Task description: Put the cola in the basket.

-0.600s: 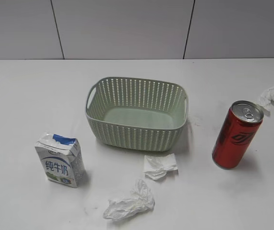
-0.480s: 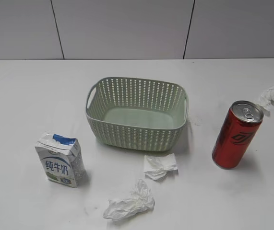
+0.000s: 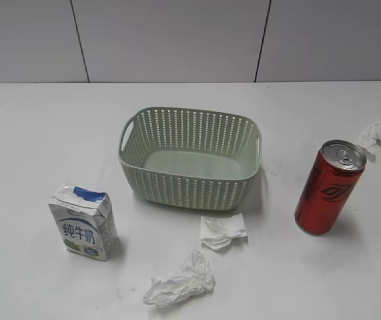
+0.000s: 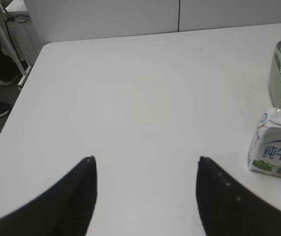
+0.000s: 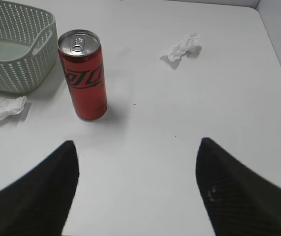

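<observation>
Right end effector [image 5: 138,150] spread wide, empty, above bare worktop [image 5: 219,98] near its right edge; left end effector [image 4: 145,164] likewise wide, empty. Fingers cut off at frame bottom. Cola [image 3: 329,187] upright toward right edge, apart from basket [image 3: 190,158] at centre; milk carton [image 4: 274,143] partly cropped.

A lab-like test room: bare white table [image 3: 37,133], grey panelled wall [image 3: 177,40], staged clutter.
</observation>
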Robot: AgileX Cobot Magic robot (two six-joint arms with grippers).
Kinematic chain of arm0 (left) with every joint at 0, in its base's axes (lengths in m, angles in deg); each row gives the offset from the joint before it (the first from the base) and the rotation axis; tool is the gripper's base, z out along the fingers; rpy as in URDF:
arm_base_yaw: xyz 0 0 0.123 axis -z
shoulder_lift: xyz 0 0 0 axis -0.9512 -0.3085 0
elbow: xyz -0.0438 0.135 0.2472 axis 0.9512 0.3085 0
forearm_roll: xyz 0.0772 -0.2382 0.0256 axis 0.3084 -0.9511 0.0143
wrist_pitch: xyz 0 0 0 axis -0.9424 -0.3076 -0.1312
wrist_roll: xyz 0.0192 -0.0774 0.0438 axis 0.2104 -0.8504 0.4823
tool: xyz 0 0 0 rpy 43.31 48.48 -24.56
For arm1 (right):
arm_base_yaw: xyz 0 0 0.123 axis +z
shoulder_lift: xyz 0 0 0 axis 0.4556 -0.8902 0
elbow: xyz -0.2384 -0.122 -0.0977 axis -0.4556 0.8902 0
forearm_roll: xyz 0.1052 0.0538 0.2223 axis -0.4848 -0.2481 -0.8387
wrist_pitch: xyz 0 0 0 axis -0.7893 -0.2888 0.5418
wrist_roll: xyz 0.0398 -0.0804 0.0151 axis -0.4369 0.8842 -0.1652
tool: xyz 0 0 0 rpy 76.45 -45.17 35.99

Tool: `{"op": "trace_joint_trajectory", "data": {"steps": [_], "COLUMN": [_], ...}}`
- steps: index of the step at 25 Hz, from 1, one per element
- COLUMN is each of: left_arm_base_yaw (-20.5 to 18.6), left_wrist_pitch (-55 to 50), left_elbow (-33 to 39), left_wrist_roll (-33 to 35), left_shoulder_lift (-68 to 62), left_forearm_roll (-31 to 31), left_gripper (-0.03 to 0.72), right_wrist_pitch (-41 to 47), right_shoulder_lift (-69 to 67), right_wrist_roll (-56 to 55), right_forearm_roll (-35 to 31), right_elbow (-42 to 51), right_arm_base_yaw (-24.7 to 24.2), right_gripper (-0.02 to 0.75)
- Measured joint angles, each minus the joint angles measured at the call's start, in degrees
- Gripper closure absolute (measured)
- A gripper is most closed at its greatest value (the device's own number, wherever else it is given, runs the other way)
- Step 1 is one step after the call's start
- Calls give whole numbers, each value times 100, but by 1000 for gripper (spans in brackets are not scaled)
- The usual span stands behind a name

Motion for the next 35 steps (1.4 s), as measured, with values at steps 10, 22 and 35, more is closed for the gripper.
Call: {"op": "trace_joint_trajectory", "data": {"steps": [10,22,35], "left_arm_base_yaw": [0,0,0], "left_wrist_pitch": [0,0,0], "left_elbow": [0,0,0], "left_wrist_roll": [0,0,0], "left_shoulder_lift": [0,0,0], "left_forearm_roll": [0,0,0], "left_gripper": [202,202,202], "right_wrist_pitch": [-124,-152,-210], "right_shoulder_lift": [-1450,-4216,-6693], "right_wrist_roll": [0,-33,611], "right_forearm_roll": [-67,-398,-1054], "right_elbow": [-339,-1393,-2589], "right_arm_base_yaw": [0,0,11], "right_gripper": [83,141,125]}}
